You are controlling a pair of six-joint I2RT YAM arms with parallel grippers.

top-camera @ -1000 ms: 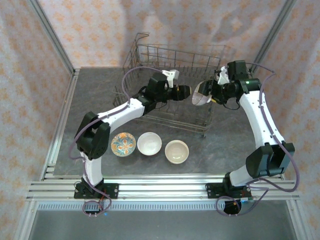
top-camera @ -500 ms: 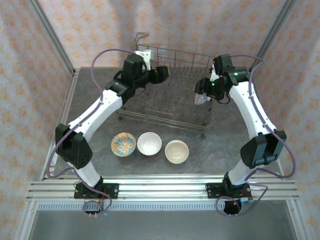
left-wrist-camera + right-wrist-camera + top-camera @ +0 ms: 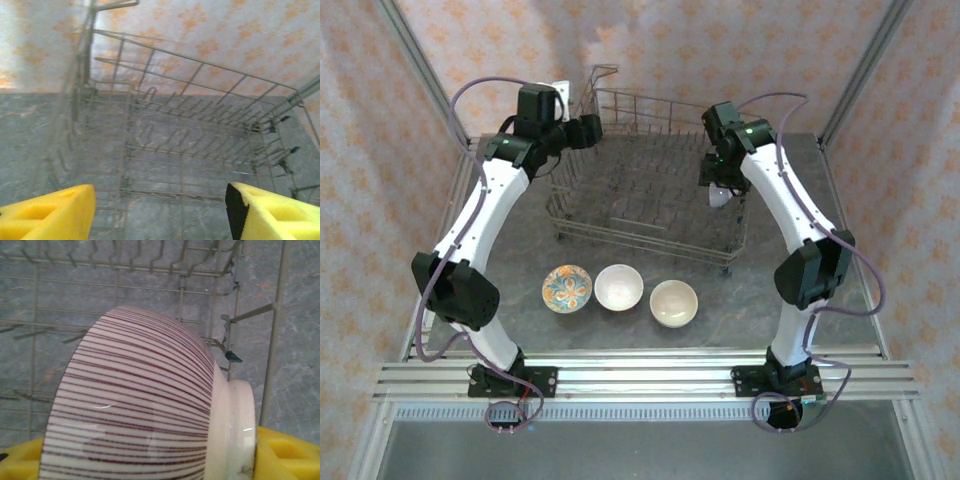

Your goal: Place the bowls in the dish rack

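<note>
The grey wire dish rack (image 3: 650,236) stands at the back middle of the table, and its tines and floor (image 3: 190,140) lie below my left gripper. My left gripper (image 3: 590,130) hovers at the rack's back left corner, open (image 3: 160,215) with nothing between its yellow fingers (image 3: 55,215). My right gripper (image 3: 718,180) hangs over the rack's right side, shut on a cream bowl with thin maroon stripes (image 3: 140,400), held on its side (image 3: 720,196). On the table in front of the rack sit a floral bowl (image 3: 567,288), a white bowl (image 3: 618,286) and a cream bowl (image 3: 673,302).
The rack's tall right wire wall (image 3: 272,340) runs close beside the held bowl. Metal frame posts (image 3: 430,90) and patterned walls close in the table on three sides. An aluminium rail (image 3: 640,375) runs along the near edge.
My left arm has swung from over the rack's middle back to its far left corner. My right arm has kept the striped bowl nearly in place over the rack's right side.
</note>
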